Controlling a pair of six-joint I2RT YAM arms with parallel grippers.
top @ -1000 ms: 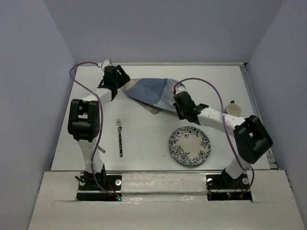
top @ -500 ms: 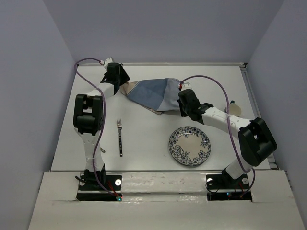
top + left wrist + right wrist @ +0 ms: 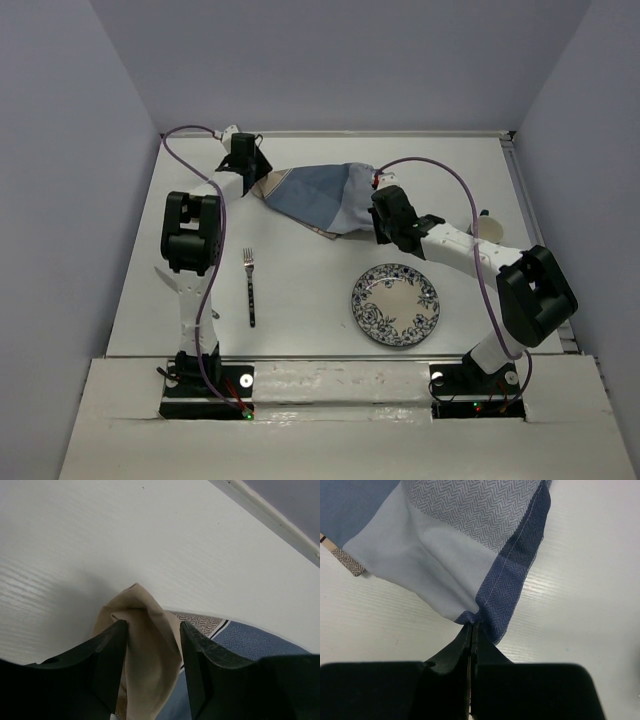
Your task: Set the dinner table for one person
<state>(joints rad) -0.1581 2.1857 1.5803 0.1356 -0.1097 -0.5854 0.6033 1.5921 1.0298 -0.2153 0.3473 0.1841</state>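
Gripping the placemat (image 3: 318,195) at one end: my left gripper (image 3: 152,630) is closing on its tan far-left corner, my right gripper (image 3: 471,629) pinches its blue right corner. It lies left-to-right, its right end lifted, over the far half of the dinner table (image 3: 300,300), beyond the plate (image 3: 395,304).

Plenty tucked out of sight here!
From above, the cup (image 3: 487,228) peeks out behind the right arm, partly covered, and a grey thing (image 3: 213,313) beside the left arm is too small to name. The placemat (image 3: 470,540) runs off the right wrist view's top edge, its pinched corner buried between the right gripper (image 3: 471,626) fingers.
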